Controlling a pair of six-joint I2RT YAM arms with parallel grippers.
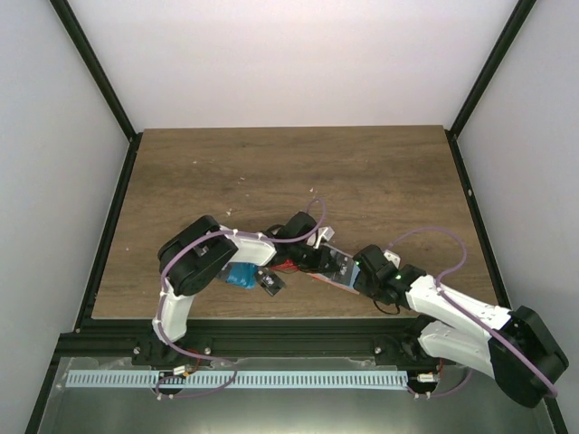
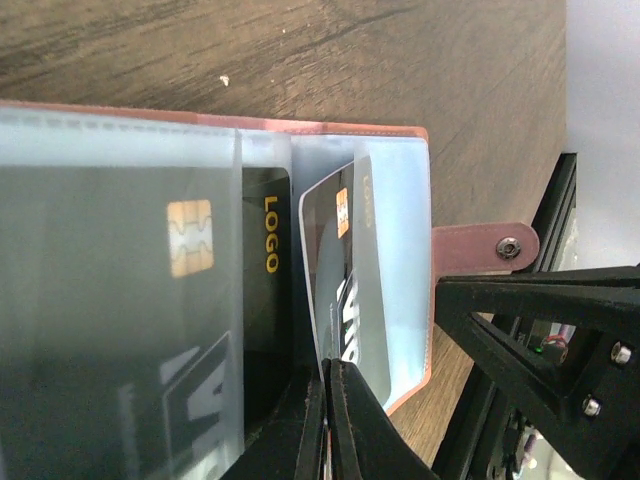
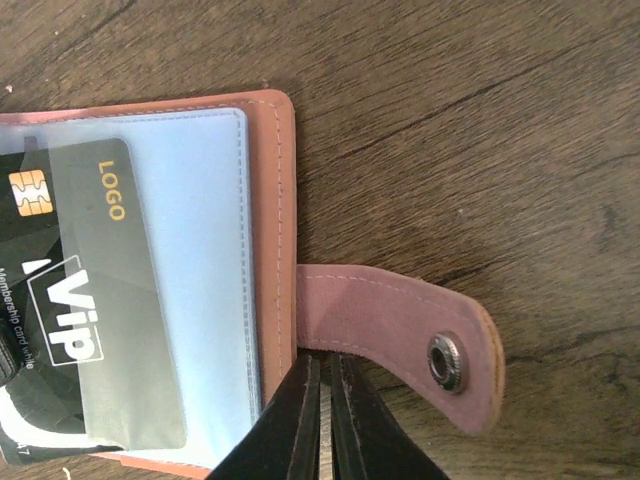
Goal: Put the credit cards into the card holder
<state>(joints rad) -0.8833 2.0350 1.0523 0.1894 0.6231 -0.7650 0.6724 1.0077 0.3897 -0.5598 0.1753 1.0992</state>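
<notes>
The card holder [image 3: 275, 200] is laid open on the wooden bench [image 3: 450, 120], near its front edge. In its clear pockets, dark cards [image 3: 110, 300] are seen. The left tool [image 2: 326, 385] is pressed together on the edge of a grey card [image 2: 355, 300] that is partly in a pocket. The right tool [image 3: 320, 375] is pinched on the holder's edge, just beside the snap strap [image 3: 400, 320].

The card holder [image 1: 336, 265] lies open on the table [image 1: 289, 172] at lower centre of the top view, with credit cards [image 3: 110, 300] in its sleeves and loose cards [image 1: 241, 276] just left of it.
</notes>
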